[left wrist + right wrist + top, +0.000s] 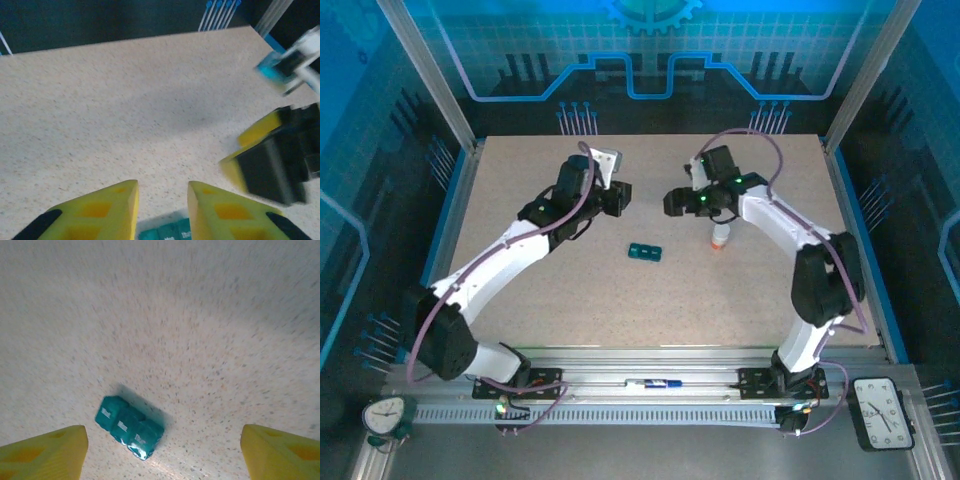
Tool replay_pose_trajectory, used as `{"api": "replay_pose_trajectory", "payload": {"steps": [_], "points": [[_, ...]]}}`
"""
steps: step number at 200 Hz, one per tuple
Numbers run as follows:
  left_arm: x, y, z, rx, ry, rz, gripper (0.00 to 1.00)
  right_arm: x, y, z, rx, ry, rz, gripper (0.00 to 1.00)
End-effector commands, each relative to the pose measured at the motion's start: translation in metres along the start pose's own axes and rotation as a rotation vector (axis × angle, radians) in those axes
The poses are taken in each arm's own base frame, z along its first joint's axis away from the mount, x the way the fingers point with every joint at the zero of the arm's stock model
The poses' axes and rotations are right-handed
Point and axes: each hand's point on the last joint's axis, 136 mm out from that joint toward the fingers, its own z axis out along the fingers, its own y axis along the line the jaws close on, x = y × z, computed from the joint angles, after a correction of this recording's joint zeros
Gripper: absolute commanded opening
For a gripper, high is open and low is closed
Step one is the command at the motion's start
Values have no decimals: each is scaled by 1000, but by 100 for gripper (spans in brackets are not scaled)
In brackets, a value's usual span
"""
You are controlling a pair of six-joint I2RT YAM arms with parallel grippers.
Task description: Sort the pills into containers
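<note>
The teal pill box [644, 251] lies flat in the middle of the surface [720, 300], touching no tool. A small bottle [720, 238] stands near it, to the right. Higher in the frame, the left tool [620, 198] and the right tool [672, 203] face each other. Both have their fingers apart and hold nothing.

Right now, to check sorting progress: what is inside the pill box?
The pill box lies on the table, its three lids apparently shut, white lettering on each. The lids cover whatever is inside.
</note>
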Motion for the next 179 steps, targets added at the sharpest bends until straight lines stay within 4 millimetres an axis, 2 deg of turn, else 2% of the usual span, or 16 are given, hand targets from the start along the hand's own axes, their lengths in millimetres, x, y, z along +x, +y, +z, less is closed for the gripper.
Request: {"api": "replay_pose_trajectory", "payload": {"steps": [1,16,18,23,27,34,69,104,124,154,179], "points": [[-25,17,-16,-68,-150,38,49,-19,-2,-41,-16,-106,3,86],[-26,27,-24,-102,-179,42,66,-25,-10,-61,-7,-159,14,91],[-26,28,-24,-106,-181,42,72,-26,-11,-63,-5,-164,16,92],[-26,31,-27,-113,-185,42,95,-28,-14,-70,-2,-181,22,93],[-26,34,-29,-120,-193,42,99,-29,-16,-74,1,-191,28,94],[-27,38,-32,-134,-205,37,99,-31,-21,-84,5,-212,40,100],[-28,61,-49,-191,-274,24,99,-35,-49,-121,46,-298,101,100],[-25,84,-59,-288,-361,82,99,-34,-91,-146,184,-381,192,100],[-16,93,-60,-294,-407,108,99,-29,-115,-152,305,-400,227,100],[7,116,-58,-363,-441,138,99,-19,-147,-153,461,-447,246,100],[26,134,-60,-406,-454,137,99,-11,-164,-147,525,-508,231,100]]}}
